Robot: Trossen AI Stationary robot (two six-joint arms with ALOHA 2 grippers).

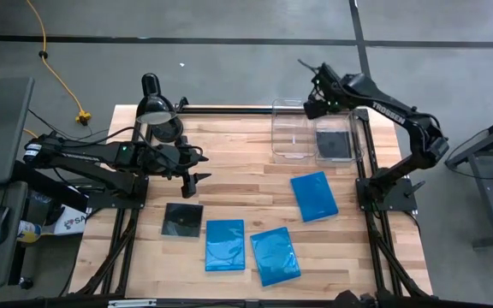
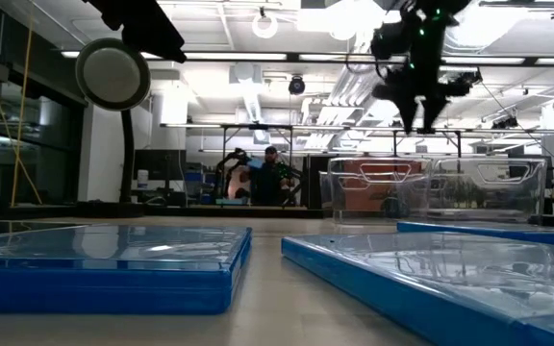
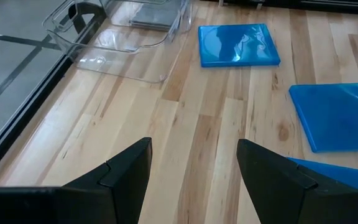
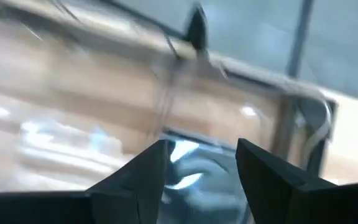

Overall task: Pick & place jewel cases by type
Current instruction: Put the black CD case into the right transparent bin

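Right gripper (image 1: 317, 109) fingers apart, empty, above black case (image 1: 333, 143) in upper-right bin (image 1: 291, 152), likely just dropped. Left gripper (image 1: 197, 180) apart, waiting mid-left.

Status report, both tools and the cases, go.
Left tool open, empty, above the black case on the table. Right tool open, empty, over the bins; black case inside one. Three blue cases unsorted. Nothing blocking.

You can read one word for certain: "TROSSEN" in white letters along the right arm (image 1: 394, 111), seen from above. A white label (image 1: 68, 221) beside the counter's left edge carries dark lettering, but only fragments show, too little to read.
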